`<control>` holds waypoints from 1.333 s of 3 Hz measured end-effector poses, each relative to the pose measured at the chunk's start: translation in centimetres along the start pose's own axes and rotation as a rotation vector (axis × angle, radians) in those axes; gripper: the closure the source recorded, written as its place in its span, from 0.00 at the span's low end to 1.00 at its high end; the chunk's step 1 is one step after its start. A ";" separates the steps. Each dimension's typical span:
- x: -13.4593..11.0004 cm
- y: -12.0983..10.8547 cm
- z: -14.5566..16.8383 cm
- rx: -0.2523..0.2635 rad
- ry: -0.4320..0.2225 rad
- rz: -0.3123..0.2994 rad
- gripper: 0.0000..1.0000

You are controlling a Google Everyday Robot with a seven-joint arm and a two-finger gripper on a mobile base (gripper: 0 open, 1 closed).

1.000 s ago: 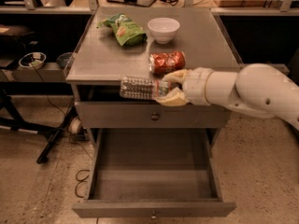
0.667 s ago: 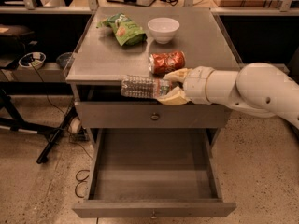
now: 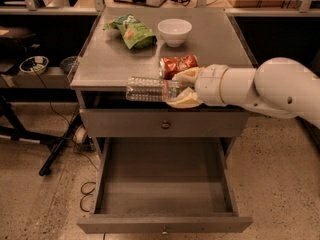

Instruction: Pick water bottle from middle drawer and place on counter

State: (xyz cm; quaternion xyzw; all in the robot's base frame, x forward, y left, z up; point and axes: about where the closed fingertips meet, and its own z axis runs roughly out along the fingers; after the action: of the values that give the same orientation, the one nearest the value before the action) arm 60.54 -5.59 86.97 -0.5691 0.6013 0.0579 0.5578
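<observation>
Nearest me: the drawer (image 3: 162,184) is pulled fully out, bare grey floor showing, low side walls, a small knob (image 3: 164,230) on its front panel. To its left a cable (image 3: 87,189) loops on the speckled floor (image 3: 40,204), next to a black stand leg (image 3: 55,151).

Above the drawer sits the upper drawer front (image 3: 125,124), closed, round knob in the middle.

Next level up, at the front edge of the counter (image 3: 107,66): the gripper (image 3: 176,90) has its two tan fingers (image 3: 186,76) clamped above and below the bottle (image 3: 147,89). The bottle is lying horizontal, pointing left, ribbed clear body sticking out from the grip; its right end is hidden inside the gripper. It is out of the drawer and level with the counter's front lip. I can't tell if it touches the surface or hangs just off it. The white arm (image 3: 260,89) comes in from the right.

Just behind the gripper: a red can (image 3: 178,65) on its side on the counter, close to the upper finger; contact unclear.

Further back on the counter: a green chip bag (image 3: 131,30) left of centre and a white bowl (image 3: 174,31) beside it on the right, the two near each other but apart.
</observation>
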 end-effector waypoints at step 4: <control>1.7 -8.4 -5.1 0.163 0.137 -0.140 1.00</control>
State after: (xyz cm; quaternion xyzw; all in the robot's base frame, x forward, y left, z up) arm 64.14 -13.14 92.35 -0.5649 0.5996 -0.0693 0.5627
